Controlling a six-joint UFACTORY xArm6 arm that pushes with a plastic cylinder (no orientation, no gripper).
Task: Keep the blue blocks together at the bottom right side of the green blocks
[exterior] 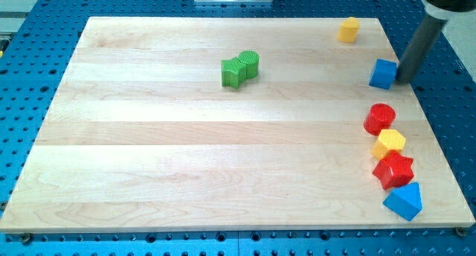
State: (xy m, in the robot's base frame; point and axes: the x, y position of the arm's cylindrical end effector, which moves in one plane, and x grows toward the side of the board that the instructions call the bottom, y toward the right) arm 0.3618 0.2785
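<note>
Tip (402, 79) sitting just right of blue cube (382, 74), at or near contact, at board's right edge; rod only, nothing to open or close. Blue wedge (404, 201) lying well apart from cube at bottom right. Green blocks (239, 69) waiting far left of cube: push heading leftward, likely.

Pale wooden worktop (186, 144) carries all blocks. Landmark: pair of green blocks (239, 68), touching, upper middle. Yellow block (348, 29) toward view's right and slightly above pair. Blue cube (382, 74) far right of pair. Red cylinder (379, 118), yellow hexagon (389, 144), red star (393, 170), blue wedge (404, 201) lower right of pair, strung along right edge.
</note>
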